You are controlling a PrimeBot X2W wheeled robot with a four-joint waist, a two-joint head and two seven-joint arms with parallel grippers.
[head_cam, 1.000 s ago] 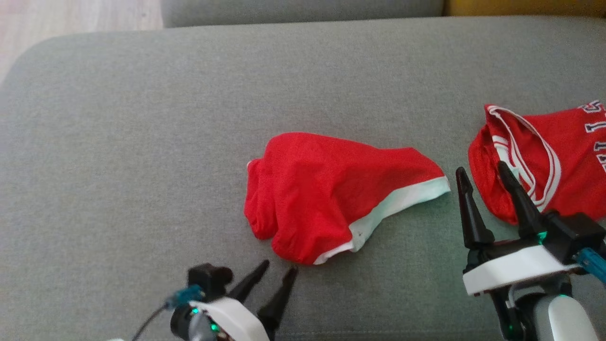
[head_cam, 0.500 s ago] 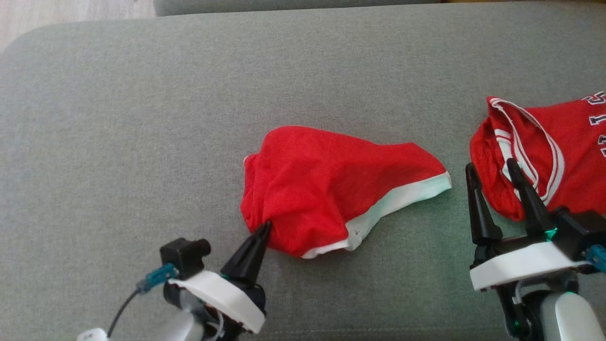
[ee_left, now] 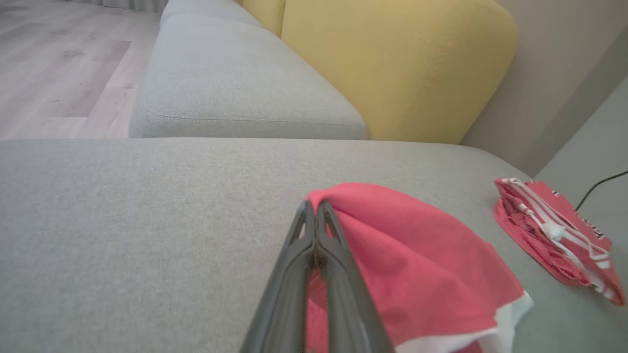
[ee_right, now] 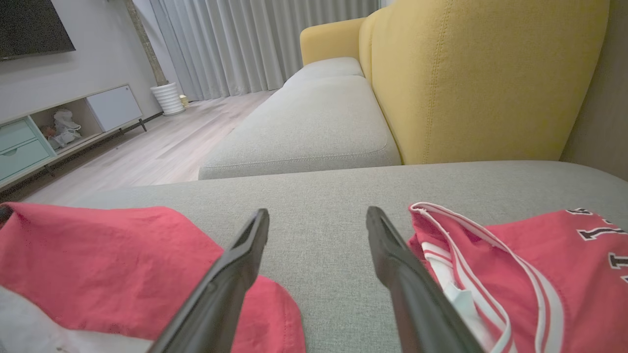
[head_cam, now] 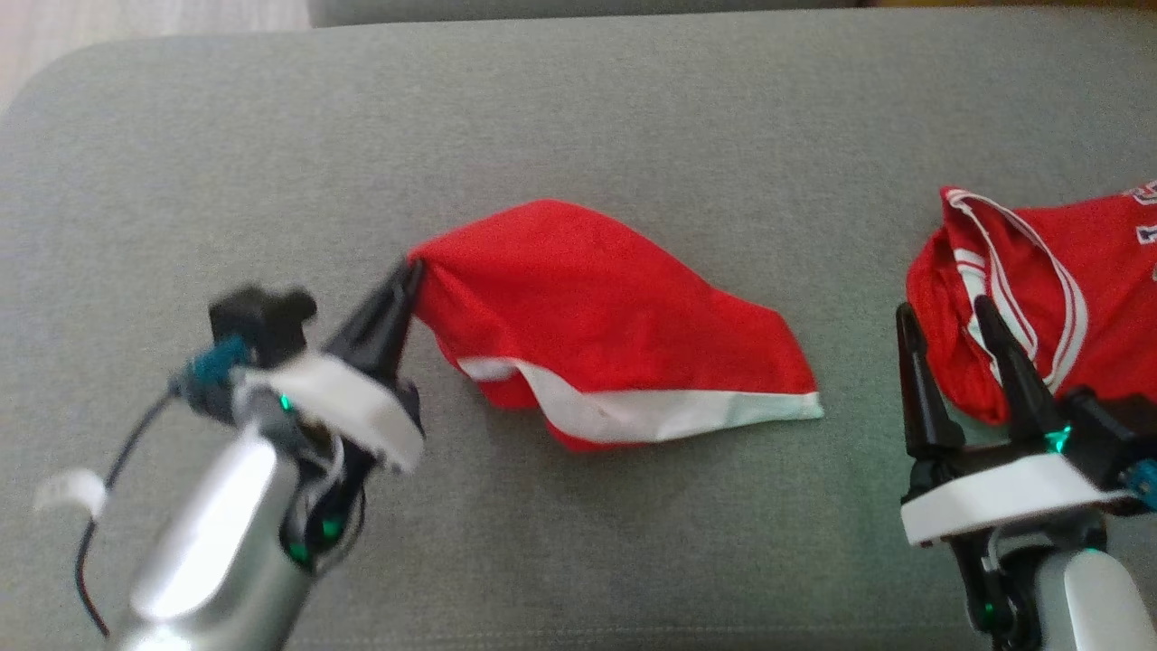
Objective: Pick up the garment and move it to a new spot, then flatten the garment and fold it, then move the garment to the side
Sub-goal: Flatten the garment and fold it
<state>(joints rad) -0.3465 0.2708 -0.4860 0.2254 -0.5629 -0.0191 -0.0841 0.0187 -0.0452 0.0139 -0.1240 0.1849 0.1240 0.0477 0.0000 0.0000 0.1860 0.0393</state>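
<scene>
The left gripper (head_cam: 409, 269) sits at the middle left of the head view, with its jaws clamped on the left corner of the red garment (head_cam: 615, 307). In the left wrist view its two dark fingers (ee_left: 343, 289) meet at the tips, and the cloth slopes down from them toward the lower right. The garment lies near the centre of the grey sofa cushion (head_cam: 633, 117), with its white band (head_cam: 651, 411) along the lower edge. The right gripper (head_cam: 943, 309) is at the lower right, jaws apart and holding nothing, between the garment and a red jersey (head_cam: 1067, 280). One of its fingers overlaps the jersey, but I cannot tell if they touch.
</scene>
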